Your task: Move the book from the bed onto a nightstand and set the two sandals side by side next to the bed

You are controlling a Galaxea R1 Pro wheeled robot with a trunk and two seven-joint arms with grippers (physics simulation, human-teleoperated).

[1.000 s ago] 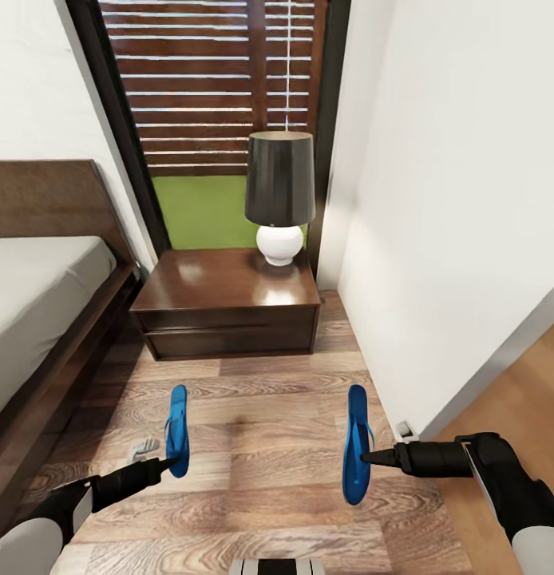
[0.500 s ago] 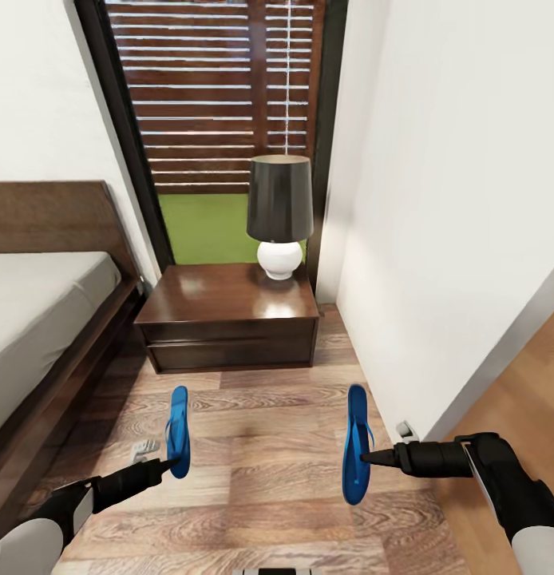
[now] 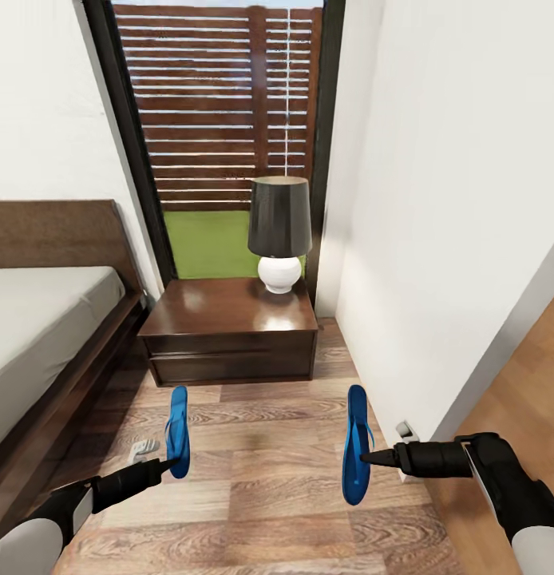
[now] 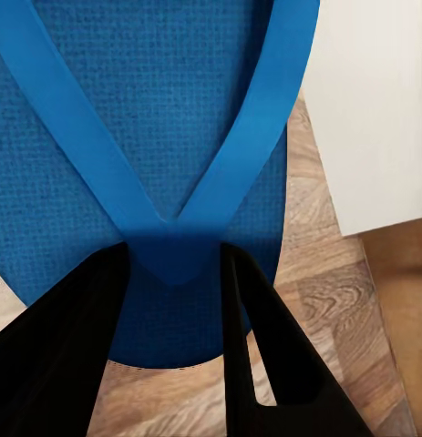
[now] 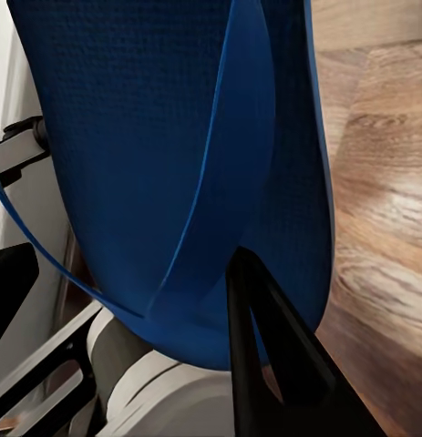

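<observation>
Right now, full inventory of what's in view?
Sandals: 2, bright blue, held edge-up above the floor, one at the left gripper, one at the right gripper.
Nightstand: 1, dark brown, ahead, between bed and wall.
Lamp: 1, dark shade, white base, on the nightstand's right rear.
Bed: 1, dark frame, grey mattress, at left.
Window: 1, black frame, slatted fence and grass behind.
Floor: wood planks.
Wall: white, at right.
Left gripper: black fingers on the sandal's strap.
Right gripper: black, on the other sandal.
</observation>
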